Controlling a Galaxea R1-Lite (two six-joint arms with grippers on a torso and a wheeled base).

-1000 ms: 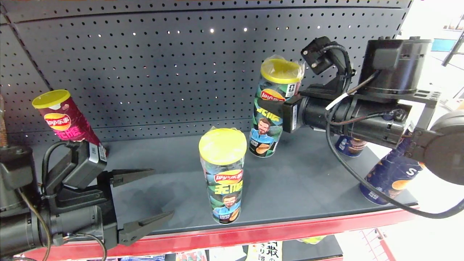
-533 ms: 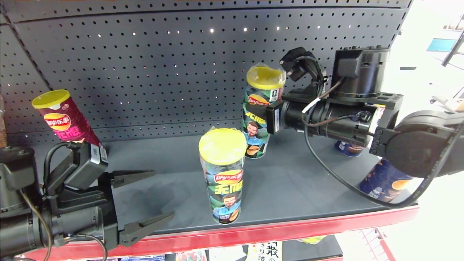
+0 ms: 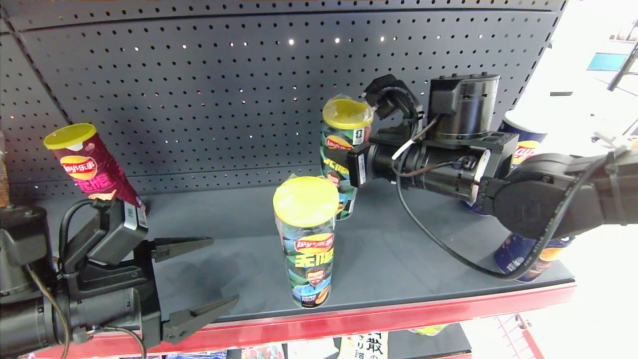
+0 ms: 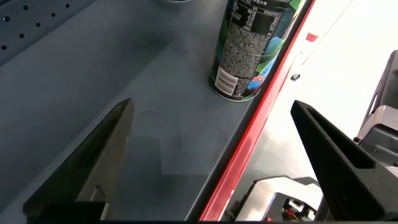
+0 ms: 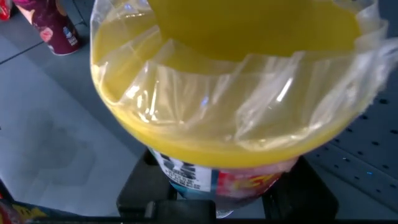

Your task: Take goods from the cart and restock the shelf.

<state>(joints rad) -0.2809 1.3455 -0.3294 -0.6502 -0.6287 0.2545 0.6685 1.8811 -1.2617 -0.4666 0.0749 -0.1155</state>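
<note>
**Matt painted shelving, glossy printed cans**

The dark grey shelf board (image 3: pixel 398 249) looks like painted metal, smooth and matt with a faint sheen. The perforated dark grey back panel (image 3: pixel 199 99) has the same matt paint. The red shelf front edge (image 3: pixel 398 311) is glossier.

The front green cylindrical chip can (image 3: pixel 305 259) has a glossy printed wrap and a smooth yellow plastic lid (image 3: pixel 305 199). On the rear green cylindrical chip can (image 3: pixel 334 144), thin clear film (image 5: pixel 261 106) lies crinkled and shiny over the lid. The maroon cylindrical chip can (image 3: pixel 94 169) and the dark blue cylindrical chip cans (image 3: pixel 518 249) look glossy too.

The left gripper (image 3: pixel 224 270) has matt black plastic fingers (image 3: pixel 182 245).
</note>
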